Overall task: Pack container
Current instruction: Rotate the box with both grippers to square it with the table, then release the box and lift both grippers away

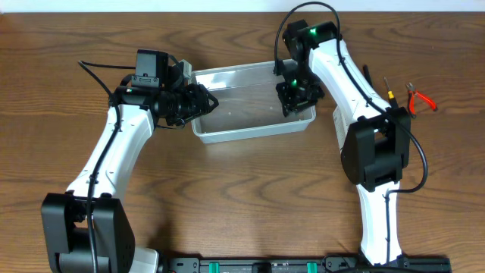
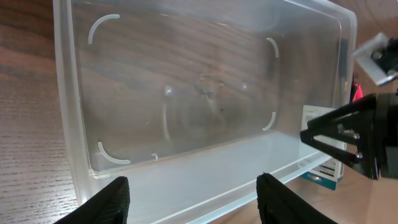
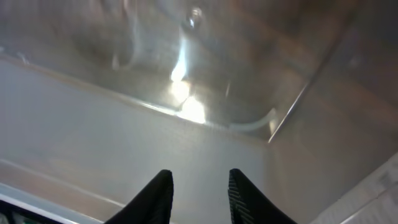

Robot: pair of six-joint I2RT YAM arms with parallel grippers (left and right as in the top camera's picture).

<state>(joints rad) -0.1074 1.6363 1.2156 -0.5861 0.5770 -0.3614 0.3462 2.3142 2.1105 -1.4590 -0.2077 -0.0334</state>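
The container [image 1: 254, 130] is a clear plastic tub in the middle of the table, and nothing shows inside it. My left gripper [image 1: 203, 103] is open at its left end. In the left wrist view the fingers [image 2: 193, 202] sit either side of the tub's near wall [image 2: 68, 93]. My right gripper [image 1: 296, 97] is inside the tub's right end. It is open and empty, close above the tub's wall and floor [image 3: 124, 124] in the right wrist view [image 3: 198, 199]. It also shows at the right of the left wrist view [image 2: 348, 140].
Red-handled pliers [image 1: 419, 98] and a thin tool [image 1: 389, 87] lie on the table at the right. A small blue-and-white box [image 2: 323, 169] stands just beyond the tub's right end, partly hidden under my right arm in the overhead view.
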